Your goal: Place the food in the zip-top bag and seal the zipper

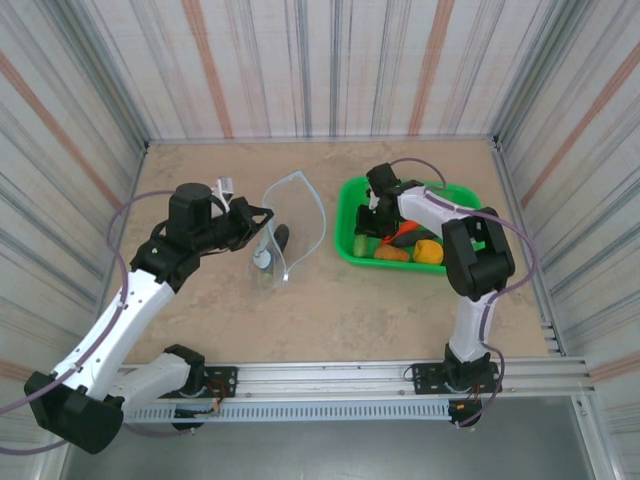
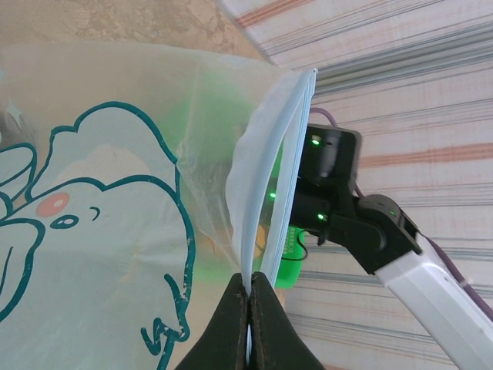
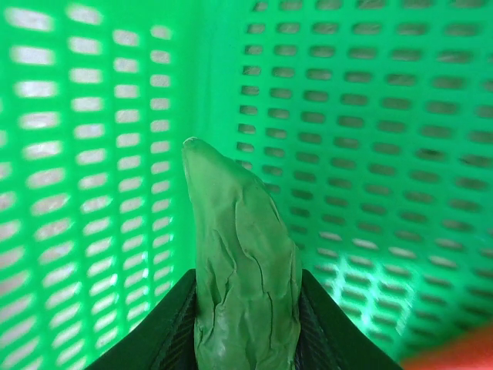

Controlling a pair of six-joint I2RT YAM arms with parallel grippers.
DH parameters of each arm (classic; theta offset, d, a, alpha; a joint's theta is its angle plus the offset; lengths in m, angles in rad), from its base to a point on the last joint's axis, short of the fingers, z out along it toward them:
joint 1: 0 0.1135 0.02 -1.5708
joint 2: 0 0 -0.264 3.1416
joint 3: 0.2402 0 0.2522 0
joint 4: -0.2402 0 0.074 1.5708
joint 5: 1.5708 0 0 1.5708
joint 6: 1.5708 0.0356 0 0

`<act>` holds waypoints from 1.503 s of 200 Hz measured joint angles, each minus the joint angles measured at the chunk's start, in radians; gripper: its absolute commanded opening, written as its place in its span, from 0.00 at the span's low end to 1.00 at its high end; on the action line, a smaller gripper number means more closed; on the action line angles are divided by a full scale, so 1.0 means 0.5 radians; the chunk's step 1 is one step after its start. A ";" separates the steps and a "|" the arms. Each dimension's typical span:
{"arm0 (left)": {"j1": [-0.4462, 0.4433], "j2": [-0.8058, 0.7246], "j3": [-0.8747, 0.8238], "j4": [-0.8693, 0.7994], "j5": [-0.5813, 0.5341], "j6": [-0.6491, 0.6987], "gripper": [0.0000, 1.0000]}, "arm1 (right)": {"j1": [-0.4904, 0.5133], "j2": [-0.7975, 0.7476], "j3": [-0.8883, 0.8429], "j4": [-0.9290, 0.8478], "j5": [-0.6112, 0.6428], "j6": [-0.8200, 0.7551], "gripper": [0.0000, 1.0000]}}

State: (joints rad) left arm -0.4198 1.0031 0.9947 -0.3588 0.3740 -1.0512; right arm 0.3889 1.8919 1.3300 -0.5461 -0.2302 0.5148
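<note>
From overhead I see the tan table [image 1: 330, 310], with both of my arms reaching away from me. The green mesh basket [image 1: 347, 215] sits toward 2 o'clock from the table's middle. The right arm [image 1: 470, 255] bends down into it and covers much of what lies inside.

The zip-top bag [image 1: 300, 220] stands on edge just at 9 o'clock of the basket with its mouth gaping. Because it is clear, its outline is hard to trace. The left gripper [image 1: 262, 215] meets it from 9 o'clock. On the left wrist camera its jaws are pinched fully together on the mouth edge, where the pale zipper [image 2: 291, 169] curves up toward 12 o'clock.

A dark piece [image 1: 281, 238] shows low at the bag, but I cannot tell whether it is inside or which food it is. An orange-brown piece [image 1: 392, 253] and a yellow-orange ball [image 1: 428, 251] lie along the basket's 6 o'clock side.

The right gripper [image 3: 246, 324] has its jaws pressed against both sides of a green tapering piece [image 3: 239, 231]. The tip points to 12 o'clock and the frame cuts off its lower end. An orange sliver [image 3: 466, 351] at 5 o'clock is too cropped to name.
</note>
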 measured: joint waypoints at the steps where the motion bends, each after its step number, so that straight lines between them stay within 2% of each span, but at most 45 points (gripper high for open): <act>1: 0.000 0.000 0.001 -0.002 0.000 -0.001 0.00 | -0.002 -0.006 -0.004 0.001 0.000 0.000 0.26; 58: -0.002 0.022 0.035 -0.023 -0.002 0.000 0.00 | -0.063 -0.710 -0.172 0.198 0.059 0.086 0.26; 99: -0.002 0.043 0.036 -0.022 -0.001 -0.001 0.00 | -0.042 -1.009 -0.228 0.357 0.041 0.156 0.27; 148: -0.015 0.043 0.036 -0.019 0.000 -0.002 0.00 | 0.229 -1.292 -0.217 0.557 0.049 0.158 0.29; 189: -0.015 0.064 0.036 -0.007 0.000 -0.005 0.00 | 0.481 -1.266 -0.087 0.696 0.066 0.151 0.29; 244: -0.015 0.095 0.037 0.020 0.000 -0.009 0.00 | 0.688 -0.930 -0.050 0.830 0.027 0.203 0.29; 300: -0.016 0.096 0.038 0.038 -0.002 -0.008 0.00 | 0.895 -0.683 -0.043 0.693 0.050 0.335 0.29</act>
State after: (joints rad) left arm -0.4278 1.0512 1.0138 -0.3397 0.3733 -1.0554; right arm 0.8364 1.5505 1.3083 -0.1997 -0.2054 0.6823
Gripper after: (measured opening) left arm 0.050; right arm 0.313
